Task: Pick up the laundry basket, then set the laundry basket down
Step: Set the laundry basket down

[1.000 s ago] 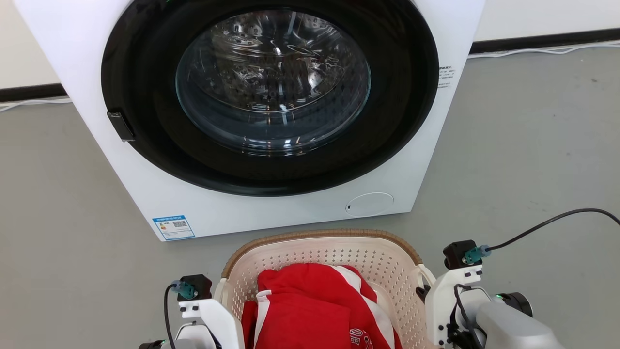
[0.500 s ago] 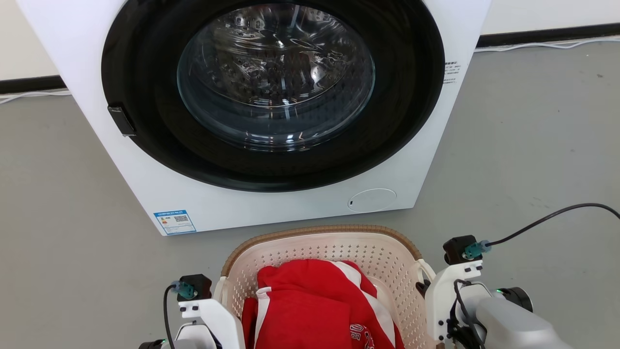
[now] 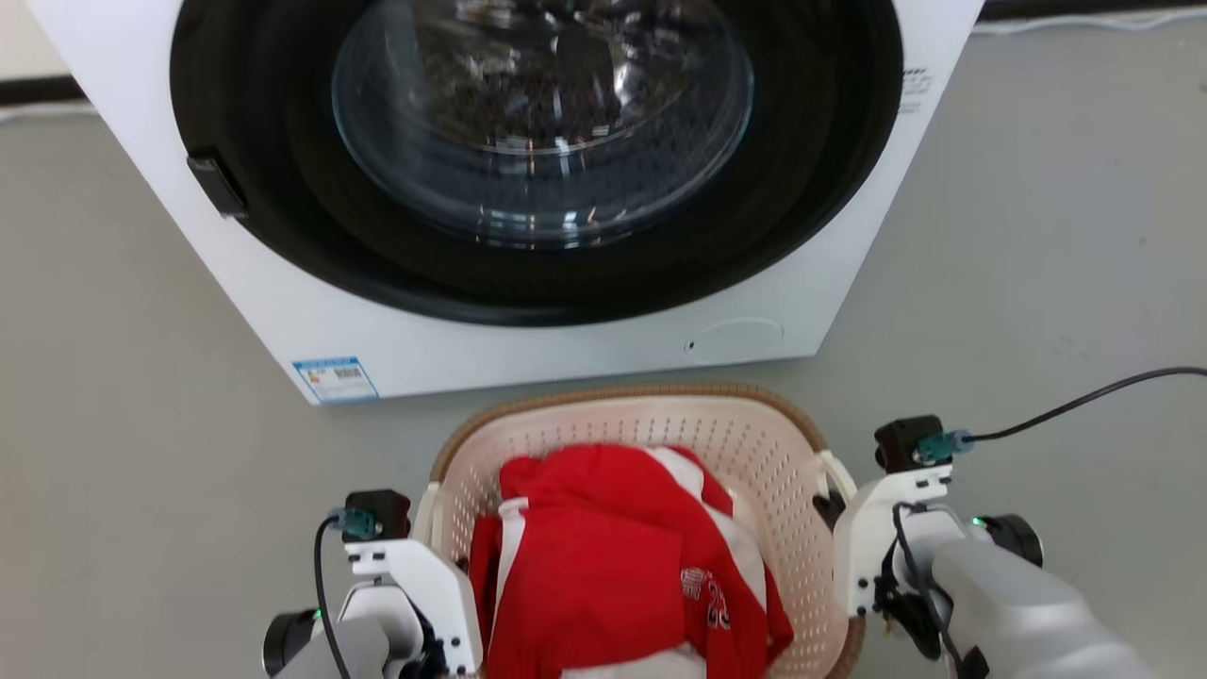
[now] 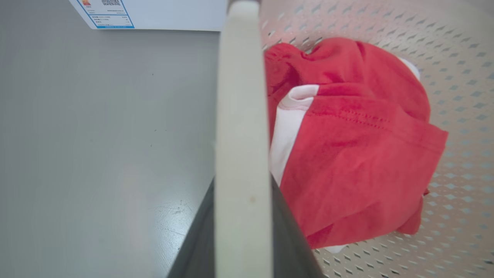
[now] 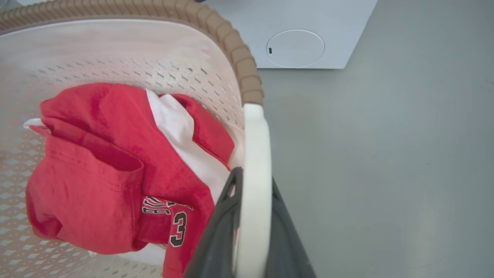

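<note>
The laundry basket (image 3: 622, 391) is just in front of the white washing machine (image 3: 311, 311), with a red and white garment (image 3: 594, 556) heaped inside. The left tool (image 3: 436, 528) and right tool (image 3: 830, 509) flank it, each at a white side handle.

The washing machine (image 3: 566, 349) is standing just behind the laundry basket (image 3: 641, 391), with a garment (image 3: 585, 556) lying in the basket. The left claw (image 4: 242, 185) is straddling its left handle (image 4: 241, 96), the right claw (image 5: 254, 177) its right handle (image 5: 256, 135).

White washing machine (image 3: 283, 311) with glass door (image 3: 542, 123), blue label (image 3: 334, 379), red-and-white jersey (image 3: 594, 556), grey floor (image 3: 1037, 236)
</note>
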Motion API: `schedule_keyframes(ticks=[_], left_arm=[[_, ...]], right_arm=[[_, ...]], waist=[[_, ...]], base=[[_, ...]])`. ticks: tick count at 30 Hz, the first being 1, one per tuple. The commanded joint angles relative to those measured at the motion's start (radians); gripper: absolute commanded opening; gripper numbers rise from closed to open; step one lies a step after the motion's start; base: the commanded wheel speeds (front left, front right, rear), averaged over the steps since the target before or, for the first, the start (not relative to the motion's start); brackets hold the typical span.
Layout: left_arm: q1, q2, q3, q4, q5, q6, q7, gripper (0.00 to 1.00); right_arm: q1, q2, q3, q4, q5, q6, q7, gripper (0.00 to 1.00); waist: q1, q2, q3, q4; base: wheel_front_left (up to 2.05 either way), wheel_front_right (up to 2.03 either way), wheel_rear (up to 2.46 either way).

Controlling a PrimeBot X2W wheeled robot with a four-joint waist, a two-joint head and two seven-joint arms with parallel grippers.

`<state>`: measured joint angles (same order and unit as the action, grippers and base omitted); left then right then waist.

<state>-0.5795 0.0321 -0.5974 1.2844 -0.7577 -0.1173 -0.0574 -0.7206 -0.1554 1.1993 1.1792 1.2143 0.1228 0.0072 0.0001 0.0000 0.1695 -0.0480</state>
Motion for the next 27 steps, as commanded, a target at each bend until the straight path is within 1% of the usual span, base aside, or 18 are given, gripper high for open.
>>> schedule_keyframes(ticks=[1, 8, 14, 20, 27], left_arm=[[-0.056, 0.020, 0.008, -0.019, 0.002, -0.013, -0.033, 0.00], [-0.121, 0.023, 0.005, -0.014, 0.005, -0.013, -0.121, 0.00], [-0.164, 0.022, 0.009, -0.010, 0.005, -0.013, -0.174, 0.00], [-0.195, 0.022, 0.018, -0.009, 0.005, -0.012, -0.195, 0.00], [-0.248, 0.027, 0.040, -0.031, 0.009, 0.000, -0.204, 0.00]], right_arm=[[-0.018, -0.014, 0.010, 0.002, -0.003, 0.008, -0.021, 0.00], [-0.064, -0.028, 0.010, 0.008, 0.005, 0.008, -0.085, 0.00], [-0.112, -0.036, 0.005, 0.012, 0.012, 0.008, -0.154, 0.00], [-0.141, -0.036, 0.009, 0.015, 0.009, 0.008, -0.204, 0.00], [-0.178, -0.041, 0.002, 0.014, 0.015, 0.008, -0.246, 0.00]], waist=[[0.0000, 0.0000, 0.044, 0.009], [0.0000, 0.0000, 0.166, 0.023], [0.0000, 0.0000, 0.267, 0.031], [0.0000, 0.0000, 0.338, 0.038], [0.0000, 0.0000, 0.433, 0.047]], base=[[0.00, 0.00, 0.00], [0.00, 0.00, 0.00], [0.00, 0.00, 0.00], [0.00, 0.00, 0.00], [0.00, 0.00, 0.00]])
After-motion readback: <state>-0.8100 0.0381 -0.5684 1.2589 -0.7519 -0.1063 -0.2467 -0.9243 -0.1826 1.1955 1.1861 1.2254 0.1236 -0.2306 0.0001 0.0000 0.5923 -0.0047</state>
